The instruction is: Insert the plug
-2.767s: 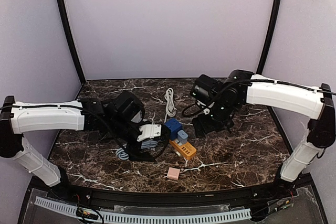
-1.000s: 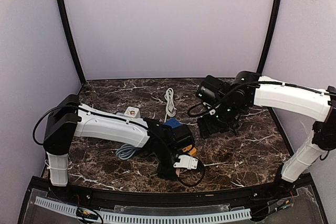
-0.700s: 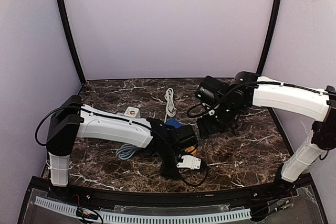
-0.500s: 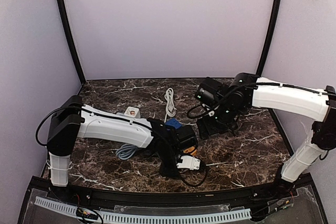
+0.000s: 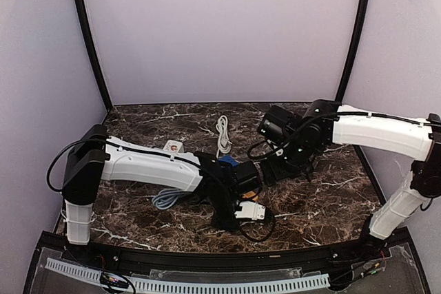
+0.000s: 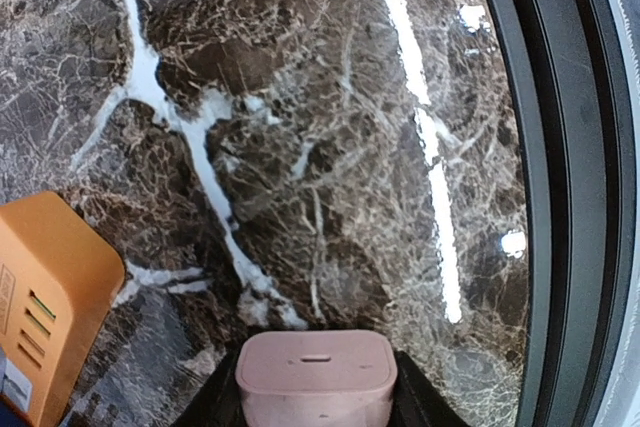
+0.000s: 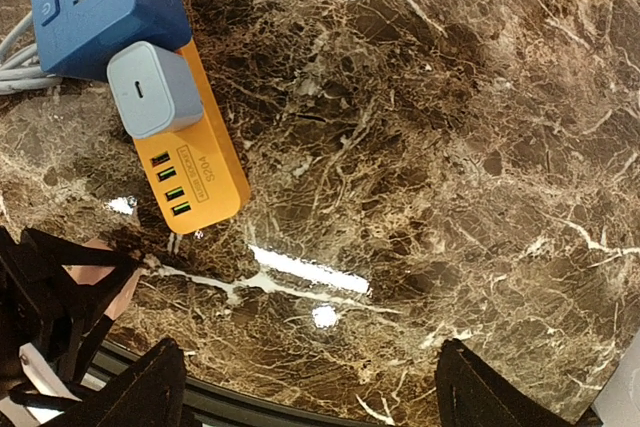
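My left gripper (image 6: 316,417) is shut on a pink plug (image 6: 316,375), its black fingers pressed against both sides, low over the marble near the table's front edge. An orange power strip (image 6: 45,297) lies just behind the plug. In the right wrist view the orange strip (image 7: 200,172) carries a grey-blue adapter (image 7: 152,89) and lies beside a blue cube socket (image 7: 105,7). My right gripper (image 7: 320,397) is open over bare marble with nothing between its fingers. In the top view the left gripper (image 5: 231,222) hides the plug, and the right gripper (image 5: 272,170) hovers right of the strip.
A white coiled cable (image 5: 222,135) lies at the back centre. A white socket block (image 5: 172,147) sits behind the left arm and a grey cable (image 5: 165,200) in front of it. The black front rail (image 6: 560,187) runs close to the left gripper.
My left gripper has closed on the pink plug and shifted slightly right near the front edge. The right arm has hardly moved.
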`<action>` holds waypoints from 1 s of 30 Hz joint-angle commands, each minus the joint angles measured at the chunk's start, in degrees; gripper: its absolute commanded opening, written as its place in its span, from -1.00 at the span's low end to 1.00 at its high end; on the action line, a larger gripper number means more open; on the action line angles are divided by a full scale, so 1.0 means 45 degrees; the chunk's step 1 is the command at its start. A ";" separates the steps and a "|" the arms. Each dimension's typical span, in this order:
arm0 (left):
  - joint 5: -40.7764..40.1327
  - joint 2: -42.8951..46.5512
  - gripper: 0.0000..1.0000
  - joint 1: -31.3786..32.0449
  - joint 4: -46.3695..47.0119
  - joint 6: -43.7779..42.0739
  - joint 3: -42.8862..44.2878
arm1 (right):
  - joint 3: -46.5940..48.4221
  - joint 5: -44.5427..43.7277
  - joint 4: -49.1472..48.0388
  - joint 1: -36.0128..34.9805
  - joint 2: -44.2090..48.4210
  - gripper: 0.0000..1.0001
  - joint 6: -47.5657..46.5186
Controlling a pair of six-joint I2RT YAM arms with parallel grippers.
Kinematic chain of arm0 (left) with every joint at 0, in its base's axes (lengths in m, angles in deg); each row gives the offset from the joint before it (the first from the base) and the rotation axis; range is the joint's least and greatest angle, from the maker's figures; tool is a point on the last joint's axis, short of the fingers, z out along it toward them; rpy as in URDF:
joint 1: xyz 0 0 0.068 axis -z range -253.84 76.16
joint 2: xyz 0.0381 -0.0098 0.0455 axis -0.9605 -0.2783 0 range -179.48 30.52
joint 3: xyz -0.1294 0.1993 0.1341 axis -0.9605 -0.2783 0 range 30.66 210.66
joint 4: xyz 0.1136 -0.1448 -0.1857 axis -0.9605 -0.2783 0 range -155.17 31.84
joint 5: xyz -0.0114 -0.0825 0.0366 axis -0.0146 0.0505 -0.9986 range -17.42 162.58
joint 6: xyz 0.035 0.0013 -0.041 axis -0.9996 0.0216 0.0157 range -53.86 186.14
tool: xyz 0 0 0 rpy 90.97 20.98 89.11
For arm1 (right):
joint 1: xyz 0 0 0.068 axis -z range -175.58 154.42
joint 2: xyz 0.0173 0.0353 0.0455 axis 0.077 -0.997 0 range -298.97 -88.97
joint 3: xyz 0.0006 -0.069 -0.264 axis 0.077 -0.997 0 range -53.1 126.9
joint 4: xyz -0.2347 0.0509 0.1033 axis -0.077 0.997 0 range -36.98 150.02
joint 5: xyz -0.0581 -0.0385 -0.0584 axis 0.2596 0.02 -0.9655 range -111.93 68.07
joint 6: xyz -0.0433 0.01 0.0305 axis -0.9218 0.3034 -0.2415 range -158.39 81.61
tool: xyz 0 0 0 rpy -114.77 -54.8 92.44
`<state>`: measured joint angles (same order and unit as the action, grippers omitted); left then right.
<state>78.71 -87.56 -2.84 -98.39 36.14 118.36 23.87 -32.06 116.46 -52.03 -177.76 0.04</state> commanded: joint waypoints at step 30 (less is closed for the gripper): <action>0.4752 0.9185 -0.98 -0.4124 1.0756 0.5386 -0.4373 | -0.2505 0.8953 -1.0162 0.2788 0.4290 0.68 0.1028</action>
<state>93.88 -49.09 -19.15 -60.36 53.35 100.50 15.89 -2.57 86.34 -39.77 -160.30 0.42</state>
